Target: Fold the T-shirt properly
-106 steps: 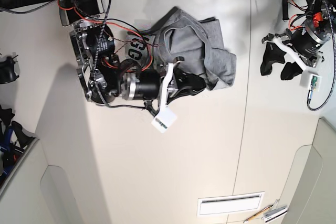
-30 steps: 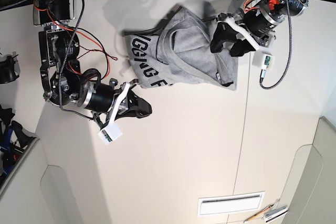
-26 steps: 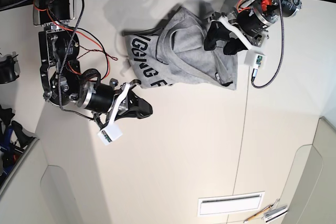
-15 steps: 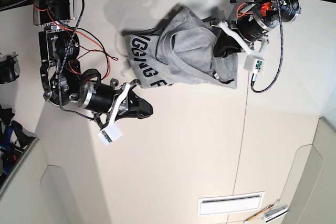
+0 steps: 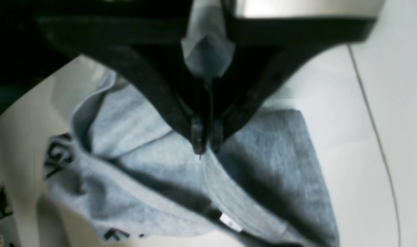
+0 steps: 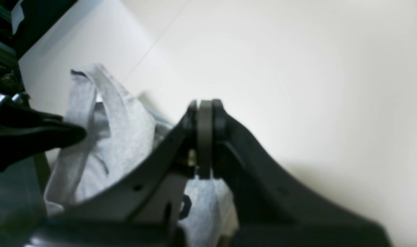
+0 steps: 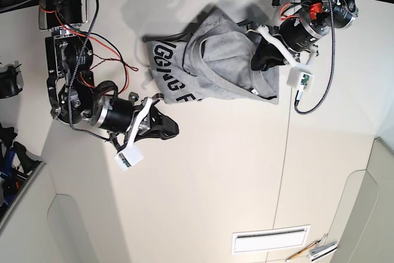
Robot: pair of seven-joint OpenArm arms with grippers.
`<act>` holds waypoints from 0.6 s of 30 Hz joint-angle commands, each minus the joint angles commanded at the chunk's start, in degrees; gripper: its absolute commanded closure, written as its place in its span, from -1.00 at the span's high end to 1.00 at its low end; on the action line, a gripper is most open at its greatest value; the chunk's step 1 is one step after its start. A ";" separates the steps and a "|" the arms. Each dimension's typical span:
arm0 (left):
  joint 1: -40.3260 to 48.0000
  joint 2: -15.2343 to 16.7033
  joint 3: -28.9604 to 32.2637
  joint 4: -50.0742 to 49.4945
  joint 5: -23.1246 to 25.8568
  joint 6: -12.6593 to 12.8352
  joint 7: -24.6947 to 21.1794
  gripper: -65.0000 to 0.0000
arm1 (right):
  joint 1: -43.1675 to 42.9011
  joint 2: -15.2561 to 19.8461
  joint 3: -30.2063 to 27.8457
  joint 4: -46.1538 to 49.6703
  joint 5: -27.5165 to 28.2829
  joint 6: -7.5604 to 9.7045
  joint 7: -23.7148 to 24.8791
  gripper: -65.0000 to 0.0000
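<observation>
1. Base view, far left: my right gripper [image 7: 167, 129] sits off the shirt on bare table [image 7: 215, 183], just below the printed edge. Right wrist cam shows its jaws pressed together w/ nothing between them. Same spot as 1 s ago; 3.5 s ago that arm lay across the shirt's left side, covering most of the lettering.
2. Centre: the T-shirt [image 7: 209, 60] lies bunched at the table's top edge, grey, black lettering [image 7: 165, 73] along its left part now uncovered. Fabric is heaped in folds, not flat.
3. Right: left gripper [image 7: 261, 60] is down on the shirt's right portion. Earlier it hovered w/ fingers spread over that edge; 3.5 s ago it was parked far right, well apart from the cloth.
4. Left wrist cam: the jaws meet at the tips w/ a fold of grey cloth [image 5: 208, 51] bunched up between the fingers, so I read it as clamped on the shirt; pic is soft, approx. only.
5. Same cam: a small white label [image 5: 230, 222] shows on the shirt's lower edge, near the dark collar seam.
</observation>
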 joint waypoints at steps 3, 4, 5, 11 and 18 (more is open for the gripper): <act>0.00 -0.02 0.00 2.08 0.35 0.00 2.01 -1.00 | 0.00 0.02 0.00 0.00 0.00 0.00 -0.22 -1.00; 0.00 -0.20 -0.17 2.64 0.44 0.00 2.60 -1.00 | 0.00 0.00 0.00 0.00 0.00 0.00 -0.72 -1.00; 0.02 -0.83 -0.52 3.13 0.37 0.00 2.78 -1.00 | 0.00 0.02 0.00 0.00 0.02 0.00 -1.11 -1.00; 0.13 -5.99 -5.51 5.14 -1.95 0.00 2.84 -1.00 | -0.04 1.20 0.00 0.00 1.42 0.00 -2.73 -1.00; 0.13 -7.63 -5.90 5.14 -3.30 -1.49 2.86 -1.00 | -4.52 2.49 -0.02 0.00 10.45 0.37 -6.12 -1.00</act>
